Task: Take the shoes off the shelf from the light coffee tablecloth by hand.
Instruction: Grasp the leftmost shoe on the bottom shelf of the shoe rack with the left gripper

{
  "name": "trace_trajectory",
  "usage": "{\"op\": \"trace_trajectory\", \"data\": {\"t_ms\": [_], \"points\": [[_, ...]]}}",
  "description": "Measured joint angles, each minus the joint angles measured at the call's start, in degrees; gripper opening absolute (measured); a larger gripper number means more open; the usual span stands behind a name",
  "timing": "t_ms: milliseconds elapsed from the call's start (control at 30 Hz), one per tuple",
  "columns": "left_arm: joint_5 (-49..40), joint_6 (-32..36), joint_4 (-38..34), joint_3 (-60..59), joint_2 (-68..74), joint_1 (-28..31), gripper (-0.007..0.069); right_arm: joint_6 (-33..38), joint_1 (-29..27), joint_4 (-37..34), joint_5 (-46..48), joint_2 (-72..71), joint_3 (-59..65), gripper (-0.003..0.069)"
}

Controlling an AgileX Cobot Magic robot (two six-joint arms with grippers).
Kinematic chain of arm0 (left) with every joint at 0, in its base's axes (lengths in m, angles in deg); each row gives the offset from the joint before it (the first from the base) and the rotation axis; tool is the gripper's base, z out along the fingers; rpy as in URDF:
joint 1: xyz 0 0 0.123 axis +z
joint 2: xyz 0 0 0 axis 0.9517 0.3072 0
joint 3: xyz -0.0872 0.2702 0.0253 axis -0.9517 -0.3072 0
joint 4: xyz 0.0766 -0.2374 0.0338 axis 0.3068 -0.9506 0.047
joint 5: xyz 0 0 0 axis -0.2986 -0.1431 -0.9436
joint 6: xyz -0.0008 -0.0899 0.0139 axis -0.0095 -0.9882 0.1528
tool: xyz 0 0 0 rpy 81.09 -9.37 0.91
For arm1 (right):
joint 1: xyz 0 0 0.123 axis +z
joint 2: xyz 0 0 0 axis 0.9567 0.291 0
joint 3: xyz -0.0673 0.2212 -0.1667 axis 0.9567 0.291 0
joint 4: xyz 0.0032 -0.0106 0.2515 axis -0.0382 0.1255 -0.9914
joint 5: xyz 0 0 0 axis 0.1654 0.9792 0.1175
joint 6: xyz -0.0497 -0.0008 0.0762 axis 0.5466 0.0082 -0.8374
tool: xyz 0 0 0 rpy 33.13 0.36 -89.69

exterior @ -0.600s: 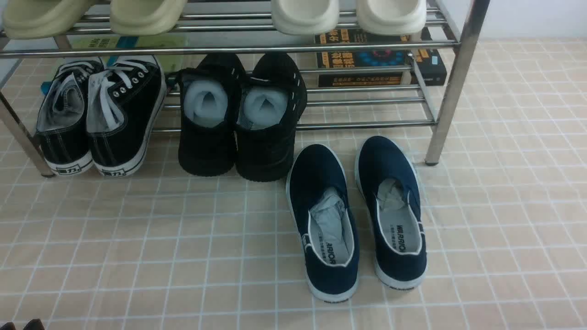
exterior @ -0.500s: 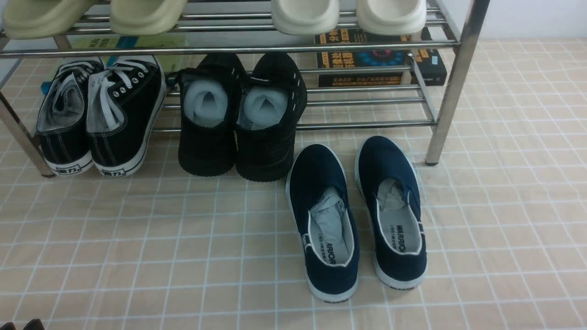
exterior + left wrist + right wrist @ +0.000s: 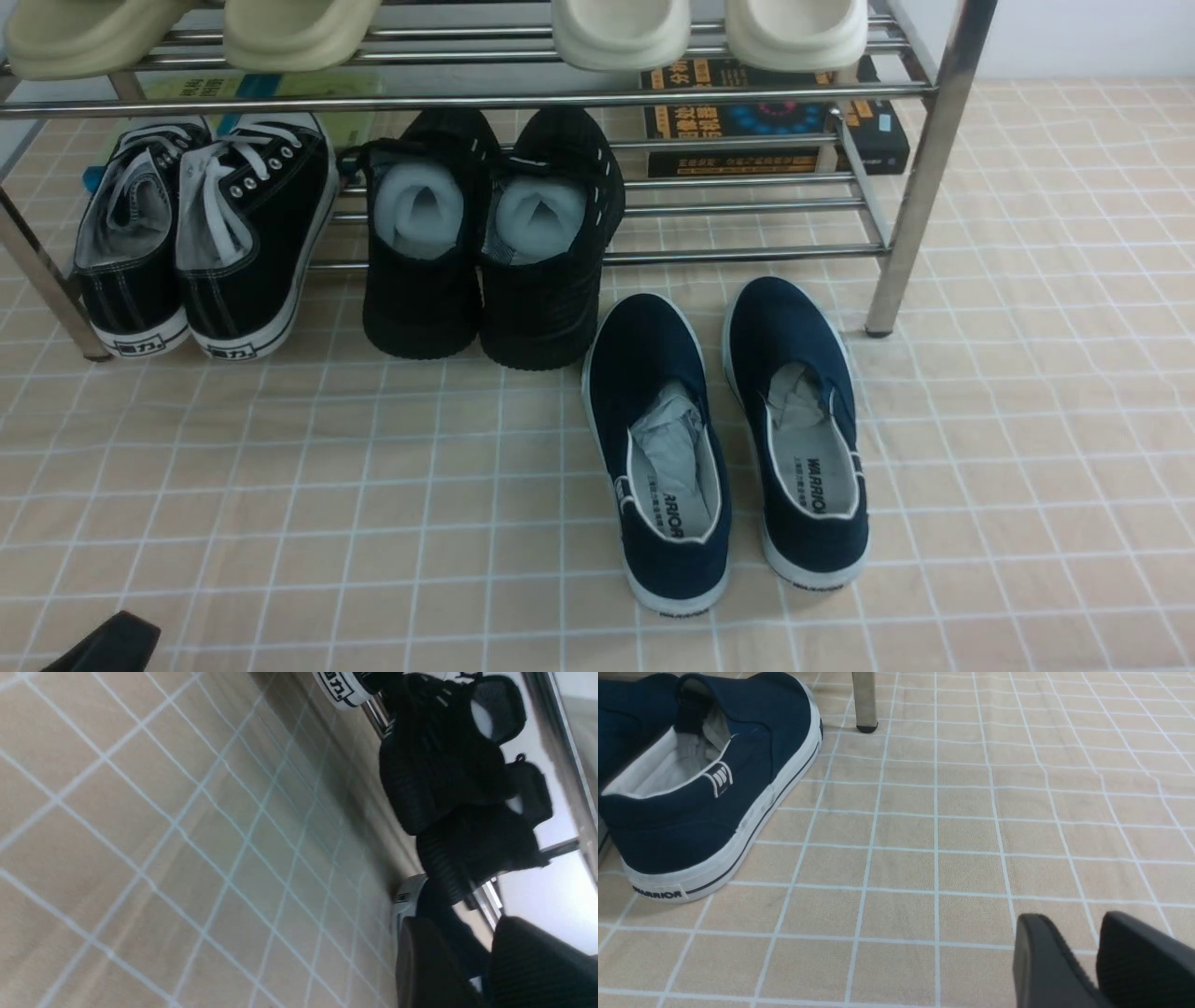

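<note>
Two shoes (image 3: 201, 238), black canvas with white laces, sit side by side and touching on the lower tier of the shelf (image 3: 920, 177), at its left end. Their white heels poke out past its front rail.

Two black mesh shoes (image 3: 490, 247) fill the middle of that tier. The right part of the tier is bare tubes. On the top tier four slippers show, two pale green (image 3: 187, 33) over the left half and two cream (image 3: 709, 33) over the right half. Behind the shelf lie one black box (image 3: 775, 117) at the right and one green book (image 3: 271, 89) at the left.

Two navy slip-ons (image 3: 733, 439) lie off the shelf on the tablecloth (image 3: 373, 485), just in front of its right half. Their toes are near the front rail.

The left claw (image 3: 460, 926) hangs low, well in front of the shelf's left end. Its jaws are a little apart and grip nothing. The right claw (image 3: 1069, 919) is over the tablecloth, well in front of the shelf's right front leg and beside one slip-on. Its jaws are also slightly parted and hold nothing.
</note>
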Motion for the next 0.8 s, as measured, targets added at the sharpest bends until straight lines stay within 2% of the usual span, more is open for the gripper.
{"op": "trace_trajectory", "data": {"t_ms": [300,400,433,467,533,567,600,633,700,800], "points": [[4.98,-1.24,-1.83,0.00,0.00,0.00,0.0216,0.00,0.00,0.00,0.00,0.00,0.00,0.0210],[2.91,-1.24,-0.19,1.10,0.00,0.00,0.0142,0.00,0.00,0.05,0.00,0.00,0.00,0.0213],[1.47,-1.24,1.48,2.77,0.00,0.00,0.0089,0.00,0.00,0.05,0.00,0.00,0.00,0.0216],[0.90,-1.24,1.80,3.11,0.00,0.00,0.0081,0.00,0.00,0.05,0.00,0.00,0.00,0.0216],[-3.32,-1.24,7.79,9.36,2.94,0.00,0.0013,0.00,0.00,0.05,0.00,0.00,0.00,0.0220],[-3.72,-1.24,7.79,9.36,3.36,0.00,0.0013,0.00,0.00,0.05,0.00,0.00,0.00,0.0220],[-8.25,-1.24,11.87,14.08,7.48,0.00,0.0001,0.00,0.00,0.05,0.00,0.00,0.00,0.0221],[-8.25,-1.24,12.31,14.63,8.06,0.00,0.0001,0.00,0.00,0.05,0.00,0.00,0.00,0.0221],[-17.37,-1.12,17.47,21.33,17.97,0.00,0.0001,0.00,0.00,0.05,0.00,0.00,0.00,0.0225],[-25.79,0.89,22.06,27.43,28.19,0.00,0.0001,0.00,0.00,0.05,0.00,0.00,0.00,0.0227]]}}
